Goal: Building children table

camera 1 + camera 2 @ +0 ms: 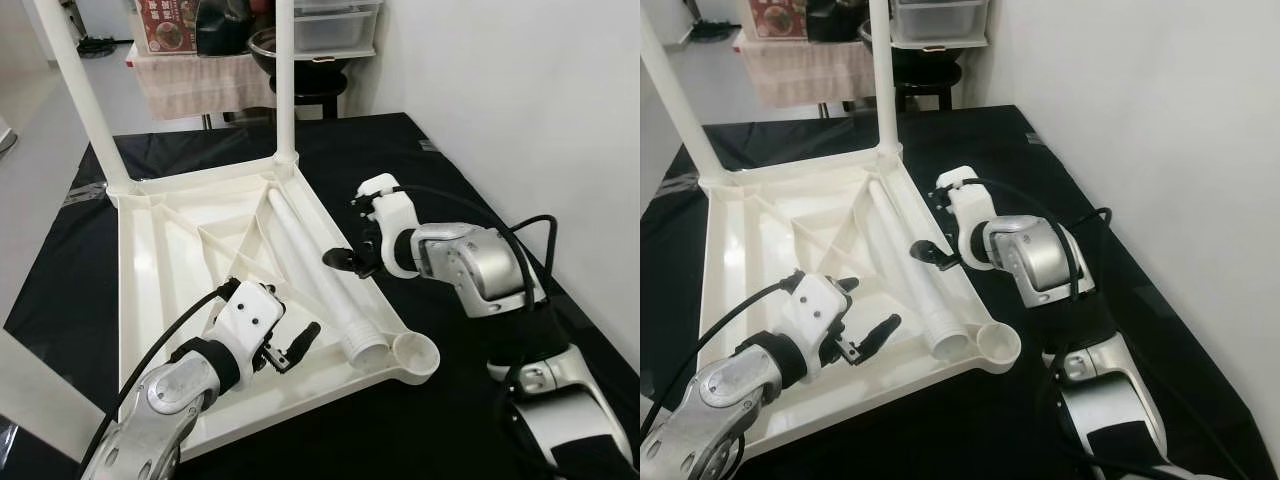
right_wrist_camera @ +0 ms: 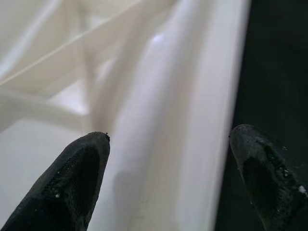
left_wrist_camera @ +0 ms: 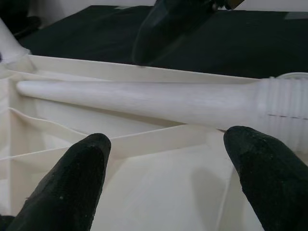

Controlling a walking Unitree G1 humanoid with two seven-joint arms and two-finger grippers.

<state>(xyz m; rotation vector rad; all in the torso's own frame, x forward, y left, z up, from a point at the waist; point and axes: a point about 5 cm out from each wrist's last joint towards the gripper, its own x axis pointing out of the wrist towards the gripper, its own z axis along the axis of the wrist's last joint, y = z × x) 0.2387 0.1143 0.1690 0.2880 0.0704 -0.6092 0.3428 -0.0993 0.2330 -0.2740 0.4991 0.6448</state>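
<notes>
A white plastic tabletop [image 1: 170, 250] lies upside down on a black mat [image 1: 400, 150]. Two white legs stand upright in its far corners, one [image 1: 285, 80] at the right and one [image 1: 85, 100] at the left. A loose leg [image 1: 315, 265] lies inside the tabletop along its right rim, its ribbed end close to the empty corner socket [image 1: 415, 352]. My left gripper [image 1: 297, 348] is open over the near part of the tabletop, pointing at the loose leg [image 3: 144, 103]. My right gripper [image 1: 345, 262] is open just above the right rim [image 2: 216, 96] and the loose leg.
Behind the mat stand a cloth-covered table [image 1: 190, 75], a black stool holding a dark bowl [image 1: 300, 60] and clear plastic drawers [image 1: 335, 25]. A white wall [image 1: 520, 100] runs along the right. Another white bar [image 1: 30, 395] crosses the near left corner.
</notes>
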